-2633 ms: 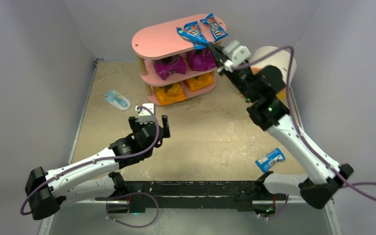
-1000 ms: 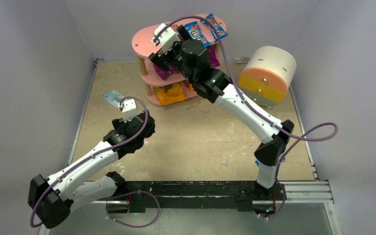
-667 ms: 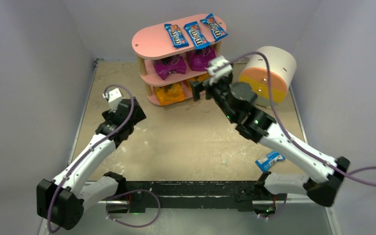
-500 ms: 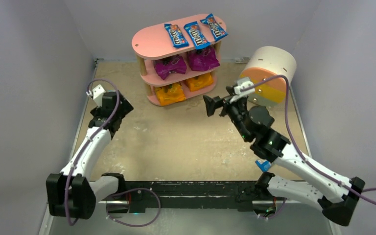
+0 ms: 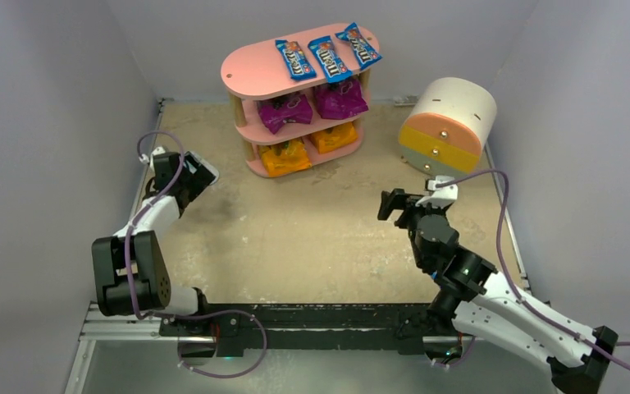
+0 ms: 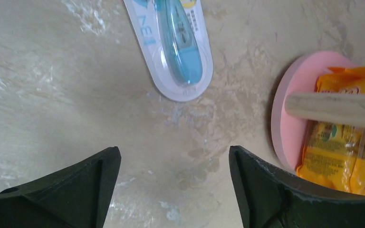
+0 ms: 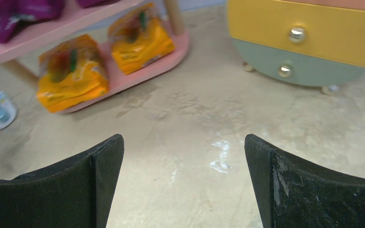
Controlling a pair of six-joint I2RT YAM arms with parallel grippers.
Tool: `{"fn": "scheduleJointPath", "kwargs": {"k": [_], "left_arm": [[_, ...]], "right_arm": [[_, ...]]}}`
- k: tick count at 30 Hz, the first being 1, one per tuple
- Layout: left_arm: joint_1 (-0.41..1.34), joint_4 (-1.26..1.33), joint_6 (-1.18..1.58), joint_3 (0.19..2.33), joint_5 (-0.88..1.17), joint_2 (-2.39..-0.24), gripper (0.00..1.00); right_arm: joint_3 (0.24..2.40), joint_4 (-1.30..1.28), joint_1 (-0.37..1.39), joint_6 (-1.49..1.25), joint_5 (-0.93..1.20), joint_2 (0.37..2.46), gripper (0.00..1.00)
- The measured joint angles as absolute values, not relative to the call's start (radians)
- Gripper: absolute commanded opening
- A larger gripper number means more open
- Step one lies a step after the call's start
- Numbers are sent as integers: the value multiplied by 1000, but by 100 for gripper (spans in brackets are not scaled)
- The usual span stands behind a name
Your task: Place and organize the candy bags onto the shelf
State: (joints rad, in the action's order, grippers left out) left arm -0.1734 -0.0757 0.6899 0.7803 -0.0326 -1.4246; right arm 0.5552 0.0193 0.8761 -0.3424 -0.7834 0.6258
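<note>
Presently, the pink shelf [image 5: 250, 70] stands at the far side of the table [image 5: 312, 238]. Its top board carries 3 blue M&M's packets [image 5: 325, 56] side by side. The middle tier holds 2 purple bags [image 5: 285, 111], and the bottom tier holds 2 orange bags [image 5: 284, 156]. The left fingers [image 6: 76, 190] are spread apart and grasp nothing. They sit above bare table near the shelf's left end, with a pale blue-and-white oval item [image 6: 173, 47] lying flat just ahead of them. The right fingers [image 7: 76, 185] are likewise spread and empty, held over the table right of centre and facing the shelf's bottom tier. A cylindrical drawer unit [image 5: 447, 123] stands right of the shelf, apart from it.
</note>
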Motion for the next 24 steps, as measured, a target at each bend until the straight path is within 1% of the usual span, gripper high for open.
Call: {"fn": "scheduleJointPath", "kwargs": {"k": [2,5,7,9,10,11,14,16,19,21,24], "left_arm": [[-174,-58,688,740,-1,-1400,89],[-174,-53,685,717,30,-1371,89],[-174,-46,683,713,46,-1349,89],[-174,-33,683,706,57,-1325,90],[-174,-28,682,702,64,-1313,90],[-174,-20,677,699,73,-1303,90],[-174,-17,664,697,94,-1296,90],[-174,-16,660,695,109,-1295,93],[-165,-1,662,653,142,-1269,96],[-137,7,670,613,149,-1247,98],[-12,7,680,572,145,-1238,99]], "right_arm": [[564,-46,876,-409,-857,622,98],[619,-225,861,-568,-953,664,98],[675,-381,813,-709,-984,722,98],[698,-486,708,-820,-976,773,98],[691,-509,652,-845,-965,791,98],[670,-525,568,-868,-930,807,98],[594,-534,390,-904,-813,810,98],[548,-543,287,-928,-736,811,98],[515,-566,206,-975,-685,810,95],[485,-567,182,-1015,-663,803,96],[439,-569,166,-1075,-634,776,96]]}}
